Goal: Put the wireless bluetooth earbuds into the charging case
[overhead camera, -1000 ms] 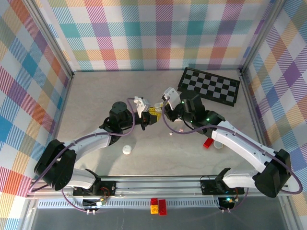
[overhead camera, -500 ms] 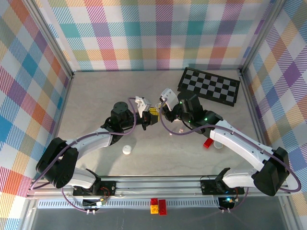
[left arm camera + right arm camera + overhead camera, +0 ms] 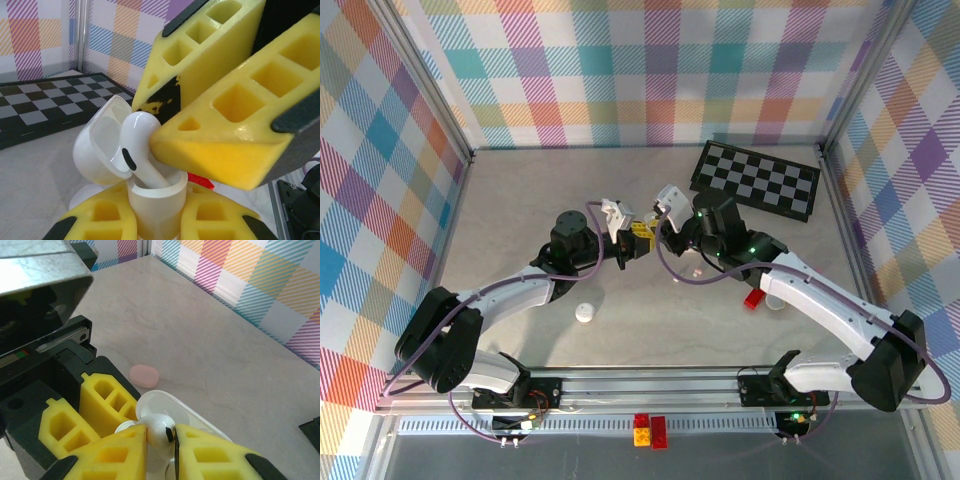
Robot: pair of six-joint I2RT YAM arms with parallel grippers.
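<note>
The charging case sits between the left gripper's jaws, above the middle of the counter. The earbud, clamped in the right gripper, stands stem-down in the case. A chessboard lies at the far right, and a block lies nearer, beside the right arm.

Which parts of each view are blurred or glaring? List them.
Left wrist view: earbud and open charging case sharp, left pincer's fingers at the bottom edge soft. Right wrist view: glare washes the grey housing top left. Top external view: even light, faint shadows.
</note>
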